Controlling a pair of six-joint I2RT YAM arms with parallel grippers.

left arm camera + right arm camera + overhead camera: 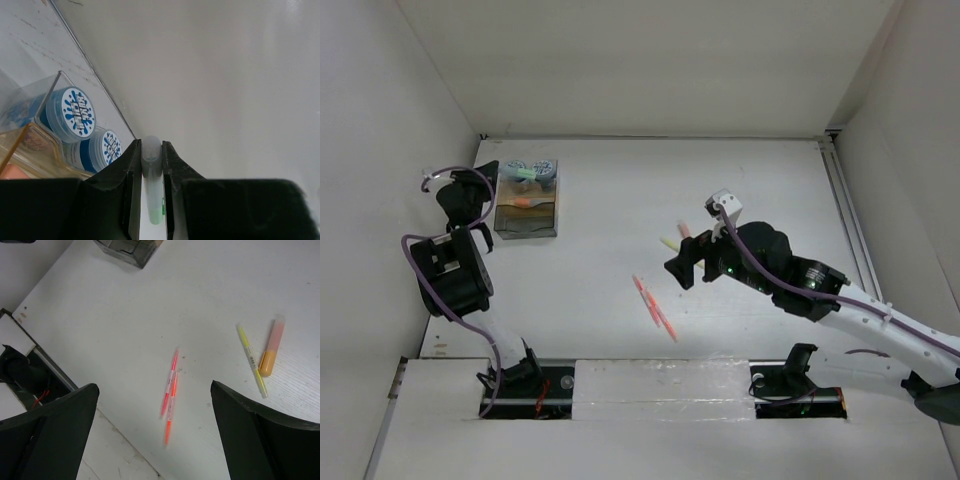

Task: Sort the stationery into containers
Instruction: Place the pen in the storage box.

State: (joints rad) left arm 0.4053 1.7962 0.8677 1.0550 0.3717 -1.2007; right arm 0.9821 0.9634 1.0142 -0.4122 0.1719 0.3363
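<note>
My left gripper [151, 145] is shut on a light green highlighter [152, 172], held over the far end of the clear plastic organiser tray [527, 222]; in the top view the gripper [492, 180] and the highlighter [525, 174] are beside two blue-and-white cylinders [75, 112] in the tray's end compartment. An orange pen [528, 203] lies in the tray. My right gripper [154, 387] is open and empty, hovering above a pink-red pen [169, 382] and an orange pen [170, 407] lying side by side. A pale yellow pen [251, 360] and an orange highlighter [272, 347] lie to the right.
The left wall stands close behind my left arm [455, 270]. The table's near edge and the arm bases' rail [660, 385] run just below the two pens. The tray's corner [127, 250] shows at the top of the right wrist view.
</note>
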